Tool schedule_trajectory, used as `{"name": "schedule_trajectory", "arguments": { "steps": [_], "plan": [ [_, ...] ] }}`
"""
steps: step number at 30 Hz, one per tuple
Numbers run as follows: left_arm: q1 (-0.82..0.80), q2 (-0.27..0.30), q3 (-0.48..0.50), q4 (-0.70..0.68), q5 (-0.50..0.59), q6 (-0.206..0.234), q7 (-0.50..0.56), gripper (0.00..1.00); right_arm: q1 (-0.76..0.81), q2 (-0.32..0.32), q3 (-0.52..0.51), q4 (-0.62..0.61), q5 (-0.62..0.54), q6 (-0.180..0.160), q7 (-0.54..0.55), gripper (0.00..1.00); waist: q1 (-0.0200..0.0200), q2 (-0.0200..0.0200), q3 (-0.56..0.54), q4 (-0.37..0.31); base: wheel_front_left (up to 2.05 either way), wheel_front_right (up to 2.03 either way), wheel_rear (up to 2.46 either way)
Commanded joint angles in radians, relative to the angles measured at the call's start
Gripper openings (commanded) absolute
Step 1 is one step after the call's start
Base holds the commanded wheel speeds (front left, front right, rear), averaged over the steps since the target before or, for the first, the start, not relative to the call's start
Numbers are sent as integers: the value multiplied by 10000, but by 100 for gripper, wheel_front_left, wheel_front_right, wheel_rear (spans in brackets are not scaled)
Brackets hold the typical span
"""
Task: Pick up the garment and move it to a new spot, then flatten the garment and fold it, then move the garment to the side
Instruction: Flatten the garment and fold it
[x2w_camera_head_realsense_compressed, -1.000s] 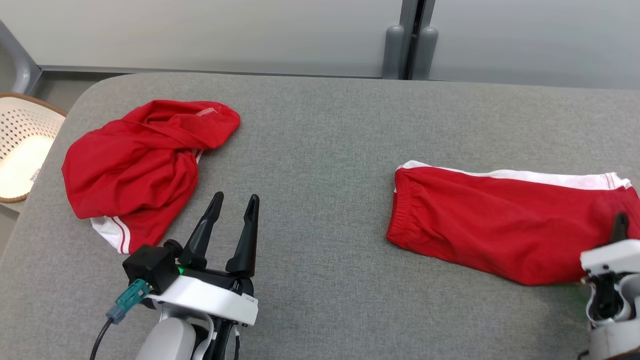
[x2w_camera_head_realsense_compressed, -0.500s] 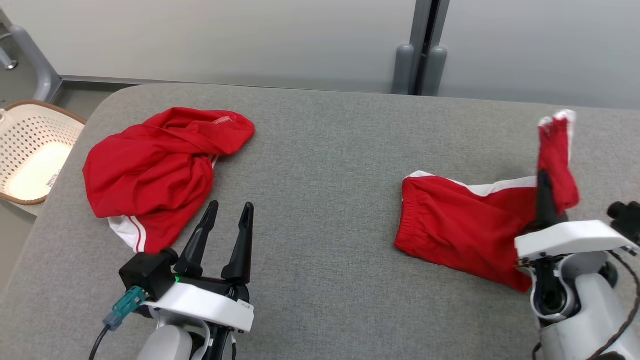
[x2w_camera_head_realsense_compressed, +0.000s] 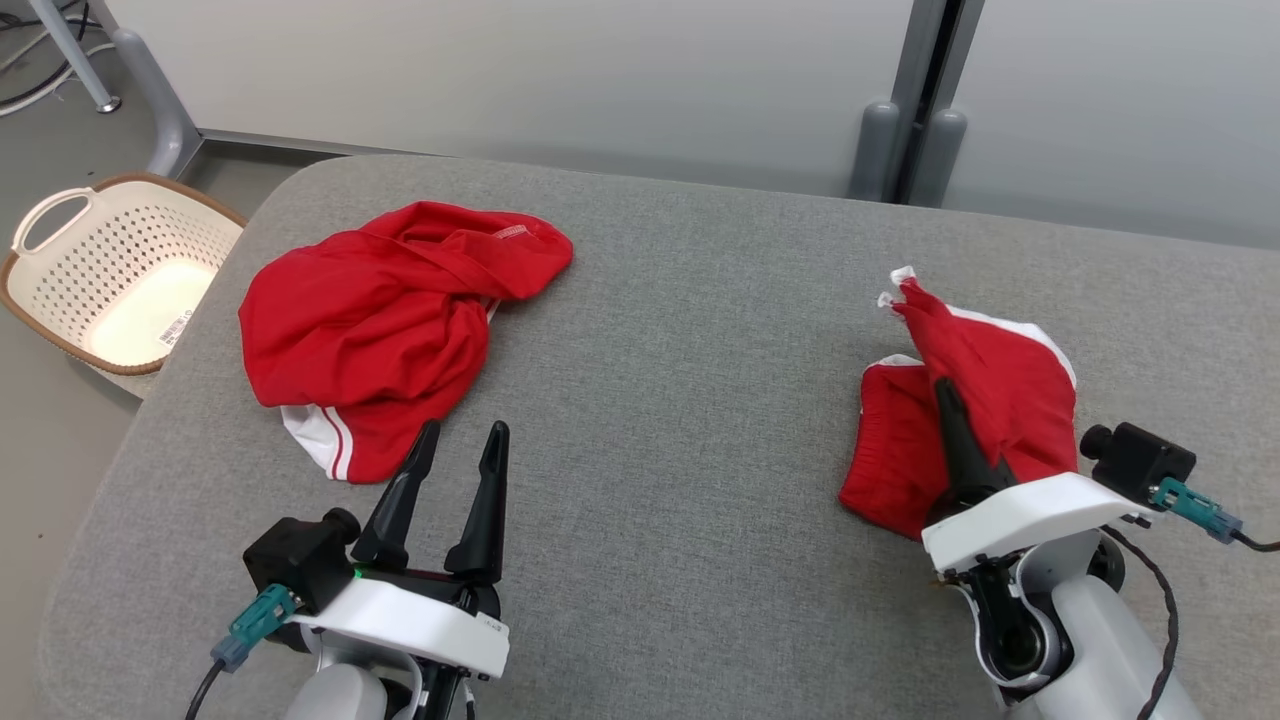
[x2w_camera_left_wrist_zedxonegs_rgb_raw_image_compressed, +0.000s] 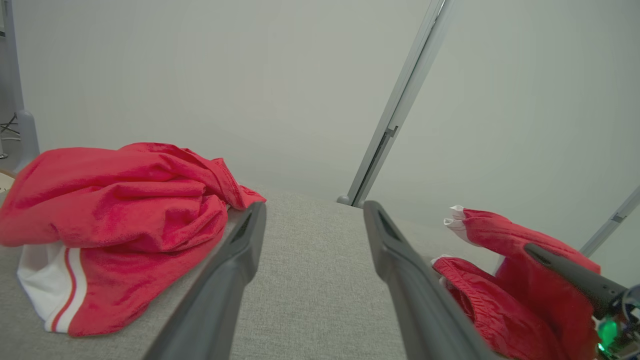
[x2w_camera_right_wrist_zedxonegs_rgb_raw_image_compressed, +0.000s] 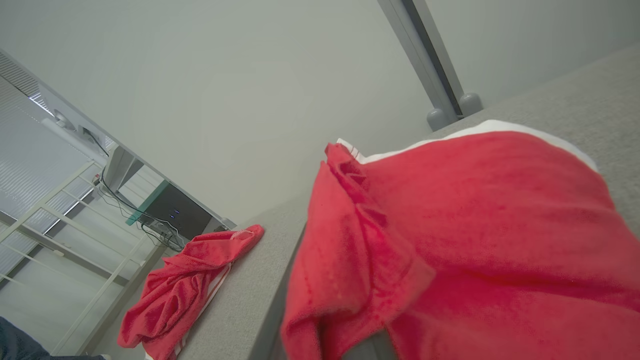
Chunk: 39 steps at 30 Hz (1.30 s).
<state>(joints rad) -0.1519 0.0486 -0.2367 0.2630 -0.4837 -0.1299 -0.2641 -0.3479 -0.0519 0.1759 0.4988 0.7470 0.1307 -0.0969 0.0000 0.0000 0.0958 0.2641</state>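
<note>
The garment (x2w_camera_head_realsense_compressed: 1000, 390), red shorts with a white side stripe, lies at the right of the grey table (x2w_camera_head_realsense_compressed: 680, 400). My right gripper (x2w_camera_head_realsense_compressed: 945, 400) is shut on its raised end, which hangs doubled over the elastic waistband part. In the right wrist view the red cloth (x2w_camera_right_wrist_zedxonegs_rgb_raw_image_compressed: 475, 225) drapes over the fingers and hides them. My left gripper (x2w_camera_head_realsense_compressed: 465, 432) stands open and empty over bare table, just in front of a second, crumpled red garment (x2w_camera_head_realsense_compressed: 380, 320). The left wrist view shows its open fingers (x2w_camera_left_wrist_zedxonegs_rgb_raw_image_compressed: 240, 260), that crumpled heap (x2w_camera_left_wrist_zedxonegs_rgb_raw_image_compressed: 115, 200) to the left and the held garment (x2w_camera_left_wrist_zedxonegs_rgb_raw_image_compressed: 500, 240) to the right.
A perforated cream basket (x2w_camera_head_realsense_compressed: 120, 270) stands on the floor past the table's left edge. A grey wall with a vertical post (x2w_camera_head_realsense_compressed: 905, 130) runs behind the table. Bare grey surface stretches between the two garments.
The head camera has turned, shifting the whole picture. My right gripper has lifted the garment's right end and carried it leftward over the waistband half. The left gripper has stayed put.
</note>
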Motion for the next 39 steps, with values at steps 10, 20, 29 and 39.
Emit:
{"name": "schedule_trajectory", "arguments": {
  "steps": [10, 20, 29, 39],
  "plan": [
    [-54, 36, -57, 92, -178, -13, -4, 100, -210, -188, 1765, 1083, -200, 0, 206, 100, 0, 0, 164, 435, 0, 0, 0],
    [-10, 33, 43, 147, -155, -13, -4, 100, -551, -156, 3046, 2026, 42, 0, 222, 100, 0, 0, 166, 255, 0, 0, 0],
    [-125, 35, 231, -184, -33, -13, -4, 100, -1027, -1294, 2999, 1630, -1176, 0, -1414, 100, 0, 0, 53, -665, 0, 0, 0],
    [-41, 41, 516, -404, 200, -13, -4, 100, 13, -1744, 1096, -341, -4346, -2, -1675, 100, 0, 0, -6, -1617, 0, 0, 0]
  ]
}}
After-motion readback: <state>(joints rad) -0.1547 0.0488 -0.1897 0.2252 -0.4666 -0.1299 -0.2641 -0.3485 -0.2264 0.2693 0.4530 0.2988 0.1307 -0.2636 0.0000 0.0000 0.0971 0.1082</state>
